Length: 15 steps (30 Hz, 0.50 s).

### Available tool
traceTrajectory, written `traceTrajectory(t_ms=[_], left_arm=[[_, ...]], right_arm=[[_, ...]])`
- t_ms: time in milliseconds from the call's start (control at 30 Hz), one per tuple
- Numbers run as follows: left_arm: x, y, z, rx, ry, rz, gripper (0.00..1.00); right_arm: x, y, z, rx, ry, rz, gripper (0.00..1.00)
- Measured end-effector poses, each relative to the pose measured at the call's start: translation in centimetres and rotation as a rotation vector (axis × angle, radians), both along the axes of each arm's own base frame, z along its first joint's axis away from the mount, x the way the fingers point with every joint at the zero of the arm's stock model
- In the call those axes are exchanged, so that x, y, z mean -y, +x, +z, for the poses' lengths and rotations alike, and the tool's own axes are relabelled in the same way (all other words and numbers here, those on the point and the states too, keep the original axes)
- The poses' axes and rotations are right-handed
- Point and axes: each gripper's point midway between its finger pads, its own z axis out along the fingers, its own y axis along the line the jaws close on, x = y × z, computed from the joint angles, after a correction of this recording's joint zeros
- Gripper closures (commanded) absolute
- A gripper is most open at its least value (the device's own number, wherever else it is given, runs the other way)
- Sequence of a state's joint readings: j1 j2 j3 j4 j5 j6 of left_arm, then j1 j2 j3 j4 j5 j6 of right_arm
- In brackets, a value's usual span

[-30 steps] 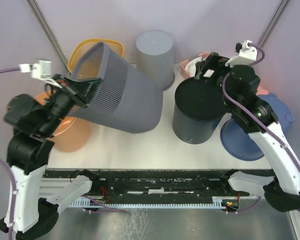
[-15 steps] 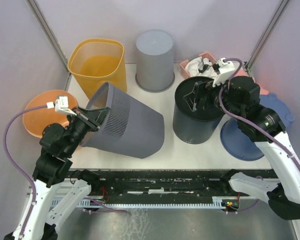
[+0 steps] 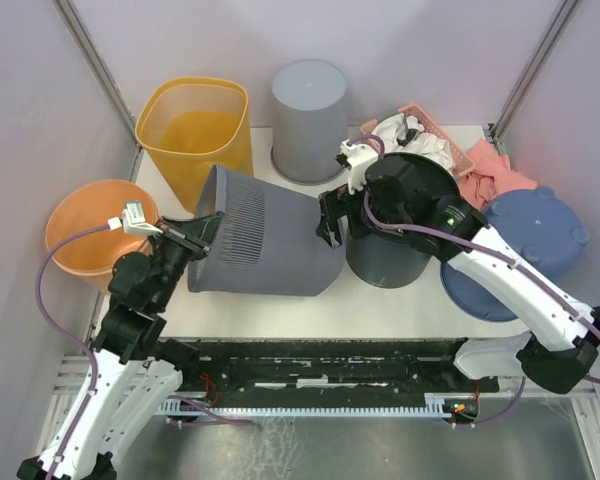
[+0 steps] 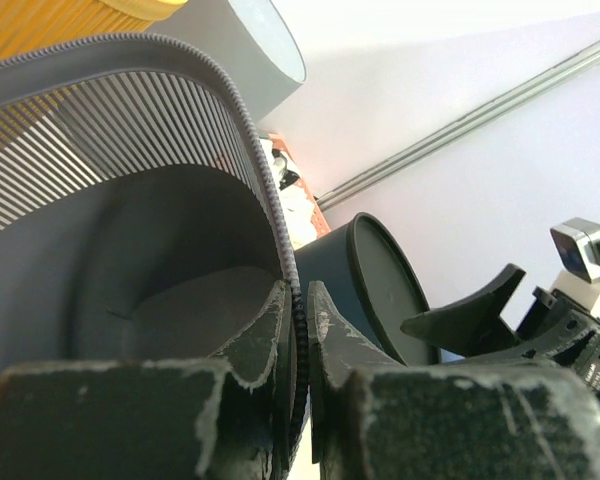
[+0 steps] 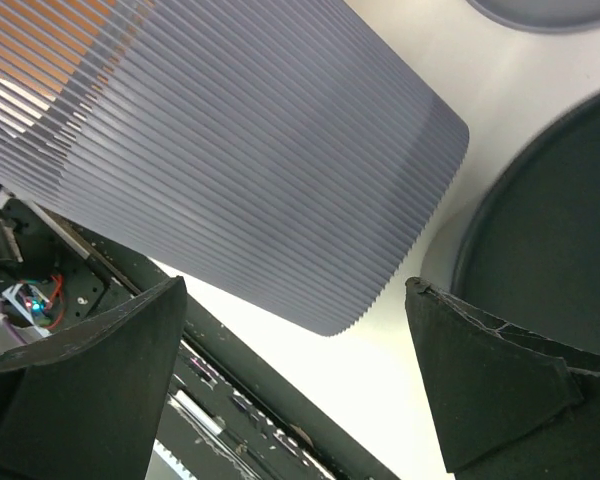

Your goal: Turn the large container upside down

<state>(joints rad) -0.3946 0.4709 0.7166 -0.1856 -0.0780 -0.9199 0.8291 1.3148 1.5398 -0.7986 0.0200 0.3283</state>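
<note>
The large container point(image 3: 270, 245) is a grey ribbed bin lying on its side, mouth toward the left. My left gripper point(image 3: 202, 232) is shut on its rim; in the left wrist view the beaded rim point(image 4: 270, 190) runs down between the closed fingers point(image 4: 298, 295). My right gripper point(image 3: 330, 215) hovers over the container's base end, open. In the right wrist view its wide-spread fingers point(image 5: 295, 290) frame the ribbed wall point(image 5: 260, 150) without touching it.
A dark round bin point(image 3: 385, 255) stands just right of the container, under the right arm. A yellow bin point(image 3: 195, 125) and an upturned grey bin point(image 3: 310, 110) stand behind. An orange bowl point(image 3: 80, 235) sits left; a blue lid point(image 3: 540, 240) and pink cloths point(image 3: 495, 180) lie right.
The container has tipped from a raised tilt down onto its side as my left arm dropped toward the near edge. My right arm swung left from the dark bin to the container's base.
</note>
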Motion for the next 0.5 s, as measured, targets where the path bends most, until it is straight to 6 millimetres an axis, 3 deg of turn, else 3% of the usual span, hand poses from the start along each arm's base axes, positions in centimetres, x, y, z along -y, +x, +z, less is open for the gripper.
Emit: traceTrajectory(t_ms=[67, 200, 267, 367, 500], left_arm=[[0.1, 0.2, -0.7, -0.004, -0.003, 0.0, 0.93], [0.3, 0.6, -2.6, -0.04, 0.01, -0.001, 0.51], [0.3, 0.7, -3.8, -0.077, 0.036, -0.002, 0.36], [0.3, 0.8, -6.1, -0.153, 0.095, -0.004, 0.23], [0.0, 0.7, -8.4, -0.252, 0.197, -0.007, 0.18]], right_arm=[[1.0, -0.3, -0.3, 0.003, -0.017, -0.023, 0.01], [4.9, -1.4, -0.4, 0.04, -0.058, -0.113, 0.01], [6.0, -1.8, -0.1, 0.052, -0.063, -0.136, 0.01], [7.4, -2.6, 0.6, 0.067, -0.059, -0.154, 0.01], [7.1, -3.1, -0.1, 0.034, -0.073, -0.119, 0.01]])
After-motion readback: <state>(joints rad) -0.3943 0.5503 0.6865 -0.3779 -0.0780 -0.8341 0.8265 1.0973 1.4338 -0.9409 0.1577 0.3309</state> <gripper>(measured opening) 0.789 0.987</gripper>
